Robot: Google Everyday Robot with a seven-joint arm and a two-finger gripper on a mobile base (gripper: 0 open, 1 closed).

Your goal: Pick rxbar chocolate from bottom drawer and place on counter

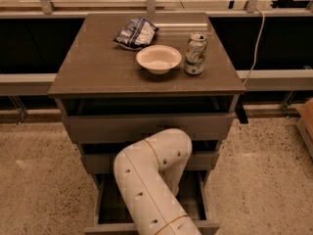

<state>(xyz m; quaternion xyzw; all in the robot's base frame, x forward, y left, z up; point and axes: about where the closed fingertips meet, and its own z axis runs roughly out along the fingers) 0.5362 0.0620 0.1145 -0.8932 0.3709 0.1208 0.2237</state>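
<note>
A grey-brown drawer cabinet stands on a speckled floor, its counter (98, 67) carrying three things toward the back. From the left, a crumpled blue-and-white chip bag (136, 32) lies near the counter's back edge. A shallow white bowl (158, 58) sits just in front of it and to its right, about mid-counter. An upright drink can (195, 54) stands just beside the bowl, toward the counter's right edge, and a strip along the front of the counter is bare wood tone.

Below, the top drawer (146, 126) is slightly ajar, and the bottom drawer (106, 204) is pulled out toward the camera. The robot's white arm (149, 180) rises from the lower edge of the view, bends at a rounded elbow in front of the middle drawer (100, 161), and turns down into the open bottom drawer. The gripper is out of sight there — hidden behind the arm, somewhere inside the drawer — so whether it is wide, narrow or holding anything cannot be told.

The rxbar chocolate cannot be made out either — the arm covers most of the drawer's inside, and what shows on either side of it is dark. At far right, a pale cable (255, 43) hangs down beside the cabinet.
</note>
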